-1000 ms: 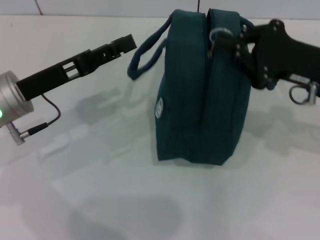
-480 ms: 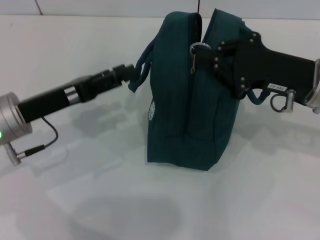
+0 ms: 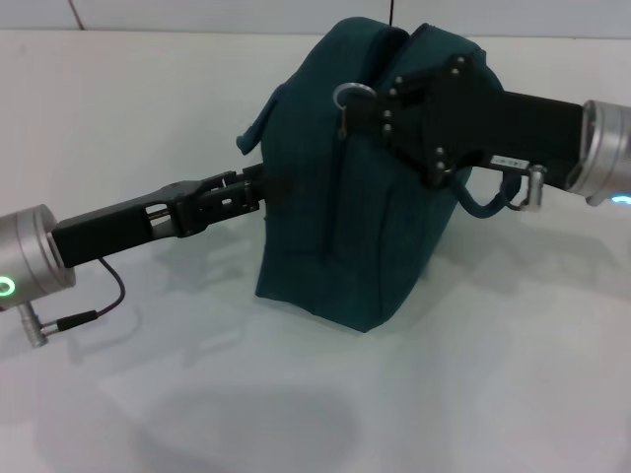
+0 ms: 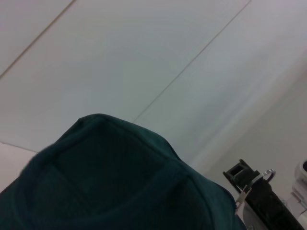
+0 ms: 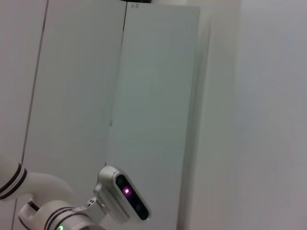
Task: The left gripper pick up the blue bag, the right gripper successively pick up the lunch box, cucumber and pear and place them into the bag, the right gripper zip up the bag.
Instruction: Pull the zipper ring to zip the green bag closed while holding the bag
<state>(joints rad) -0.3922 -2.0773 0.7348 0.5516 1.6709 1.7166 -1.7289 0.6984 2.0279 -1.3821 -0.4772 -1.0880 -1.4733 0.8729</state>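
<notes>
The blue bag (image 3: 340,212) stands tilted in the middle of the white table in the head view, one loop handle (image 3: 254,130) sticking out on its left. My right gripper (image 3: 373,108) reaches in from the right along the bag's top and is shut on the silver ring of the zipper pull (image 3: 347,96). Coming from the left, my left gripper (image 3: 260,187) presses against the bag's left side below that handle. The left wrist view is half filled by the bag (image 4: 105,182), with the ring pull (image 4: 263,176) beyond it. Lunch box, cucumber and pear are out of view.
The white table (image 3: 296,404) lies bare around the bag, with a wall behind it. A cable (image 3: 94,296) hangs from my left wrist joint. The right wrist view shows only white panels and a white device with a purple light (image 5: 125,194).
My right gripper has pulled the ring pull leftward along the bag's top. The bag has slid left and tilted. My left gripper has dropped from handle height to the bag's side.
</notes>
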